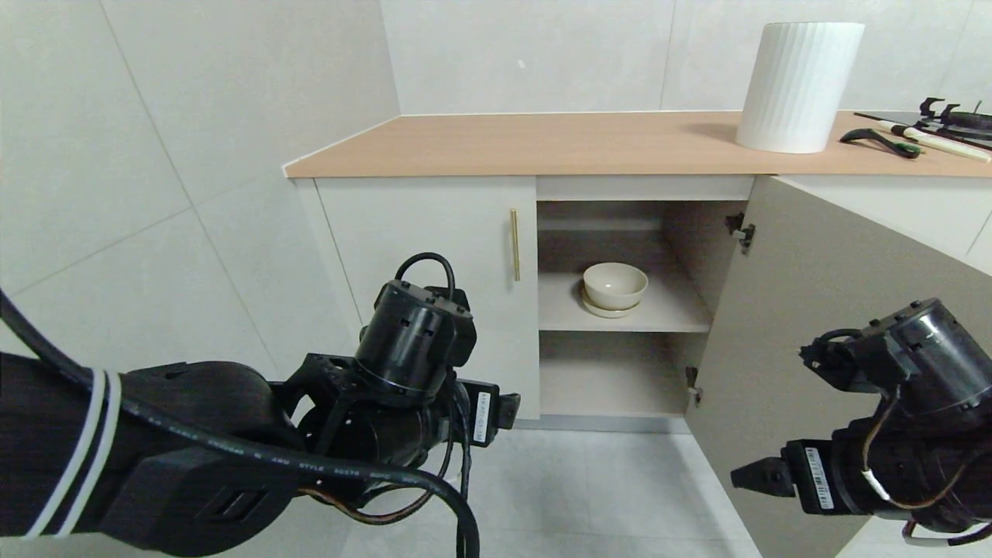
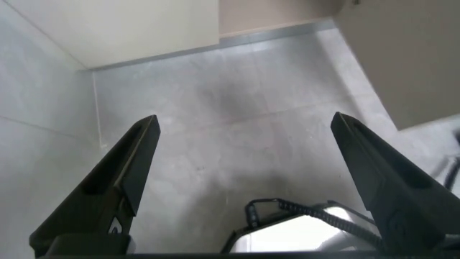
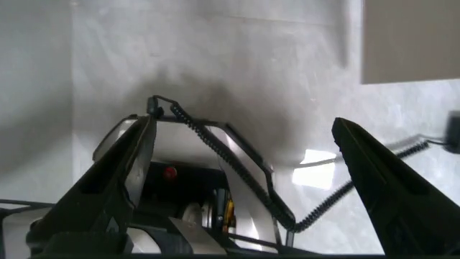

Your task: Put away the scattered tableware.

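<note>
Far centre: cream bowl (image 1: 614,285) sitting on plate (image 1: 607,310), both resting on upper shelf (image 1: 670,310) inside open cabinet (image 1: 620,203). Right-hand door (image 1: 806,325) standing swung open; left-hand door (image 1: 434,256) sitting closed.
Near left: left gripper (image 2: 244,126) hanging low over floor tiles (image 2: 237,86), jaws spread wide, gripping nothing.
Near right: right gripper (image 3: 244,126) hanging beside open door, jaws likewise apart, gripping nothing.
Far right: white ribbed vase (image 1: 798,85) standing on countertop (image 1: 542,143), utensils (image 1: 922,138) lying just right of it.
</note>
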Robot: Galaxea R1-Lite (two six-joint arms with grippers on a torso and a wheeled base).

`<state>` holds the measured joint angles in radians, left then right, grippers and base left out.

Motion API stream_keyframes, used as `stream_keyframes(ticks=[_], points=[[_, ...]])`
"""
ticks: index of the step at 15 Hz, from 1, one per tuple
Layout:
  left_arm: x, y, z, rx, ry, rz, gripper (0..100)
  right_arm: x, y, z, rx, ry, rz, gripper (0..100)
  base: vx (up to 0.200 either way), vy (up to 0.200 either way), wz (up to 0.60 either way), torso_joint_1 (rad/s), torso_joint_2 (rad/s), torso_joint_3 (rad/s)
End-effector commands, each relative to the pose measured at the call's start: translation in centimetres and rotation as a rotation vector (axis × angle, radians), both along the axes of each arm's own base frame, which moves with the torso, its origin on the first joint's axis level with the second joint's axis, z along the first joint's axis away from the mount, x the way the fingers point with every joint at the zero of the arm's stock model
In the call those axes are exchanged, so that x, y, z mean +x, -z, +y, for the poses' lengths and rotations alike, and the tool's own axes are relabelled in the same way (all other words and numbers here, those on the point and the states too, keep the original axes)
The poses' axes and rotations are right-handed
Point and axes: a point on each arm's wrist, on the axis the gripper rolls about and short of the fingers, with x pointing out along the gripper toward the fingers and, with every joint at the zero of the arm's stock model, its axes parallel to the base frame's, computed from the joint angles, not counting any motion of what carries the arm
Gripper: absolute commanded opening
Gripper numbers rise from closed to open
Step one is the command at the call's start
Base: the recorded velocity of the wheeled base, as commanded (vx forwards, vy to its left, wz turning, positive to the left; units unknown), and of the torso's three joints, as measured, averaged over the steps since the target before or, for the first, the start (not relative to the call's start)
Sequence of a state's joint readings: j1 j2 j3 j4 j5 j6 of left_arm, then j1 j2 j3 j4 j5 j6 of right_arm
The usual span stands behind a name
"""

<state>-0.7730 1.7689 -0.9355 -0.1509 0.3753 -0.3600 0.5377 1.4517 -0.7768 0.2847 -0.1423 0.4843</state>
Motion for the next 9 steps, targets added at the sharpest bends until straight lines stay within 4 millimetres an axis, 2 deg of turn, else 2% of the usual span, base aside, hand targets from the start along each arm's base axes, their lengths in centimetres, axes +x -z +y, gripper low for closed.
stream_keyframes(ticks=[1,6,8,9], points=[[0.0,0.1,-0.1,0.0,0.002,0.002,100,-0.4,-0.2,-0.2,0.004,-0.001,-0.008,100,0.0,-0.2,0.0,0.012,0.0,-0.002],[0.0,0.0,-0.1,-0.001,0.002,0.001,100,-1.7,0.1,-1.0,-0.038,0.001,0.06,100,0.0,-0.2,0.0,0.001,0.0,0.001],[0.0,0.0,-0.1,-0.001,0.002,0.001,100,-3.1,0.3,-1.9,-0.047,0.003,0.08,100,0.0,-0.2,0.0,0.005,0.0,0.0],[0.0,0.1,-0.1,0.0,0.002,0.002,100,-4.6,0.5,-2.9,-0.054,0.007,0.092,100,0.0,-0.2,0.0,0.002,0.01,0.007]])
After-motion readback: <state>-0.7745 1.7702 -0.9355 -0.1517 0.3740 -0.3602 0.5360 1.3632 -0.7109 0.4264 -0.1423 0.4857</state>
